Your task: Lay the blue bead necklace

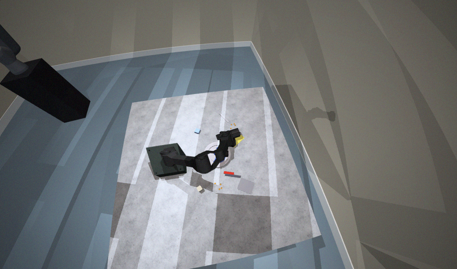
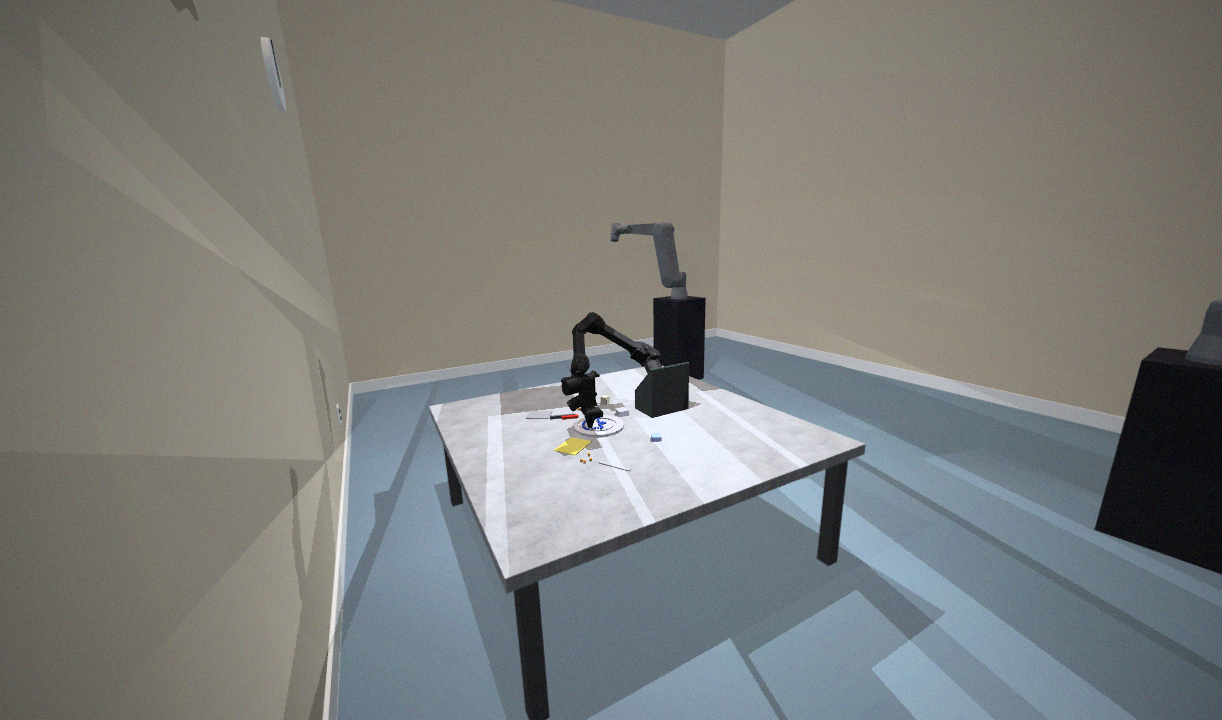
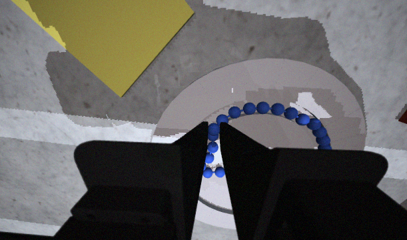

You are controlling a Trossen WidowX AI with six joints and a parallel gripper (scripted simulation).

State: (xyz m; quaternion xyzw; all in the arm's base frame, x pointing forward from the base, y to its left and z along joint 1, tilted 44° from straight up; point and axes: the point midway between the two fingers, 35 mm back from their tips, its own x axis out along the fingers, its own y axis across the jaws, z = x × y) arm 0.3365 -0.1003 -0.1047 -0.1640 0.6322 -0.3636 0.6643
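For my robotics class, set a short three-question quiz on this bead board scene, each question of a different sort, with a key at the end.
1. True or false: the gripper is shut on the blue bead necklace.
2. Multiple choice: in the wrist view, the yellow sheet lies (A) on top of the round bead board, (B) on the table beside the board, apart from it, (C) between the fingers.
3. Fill in: the beads visible beyond the fingertips curve along the board's ____.

Key: 1 true; 2 B; 3 groove.
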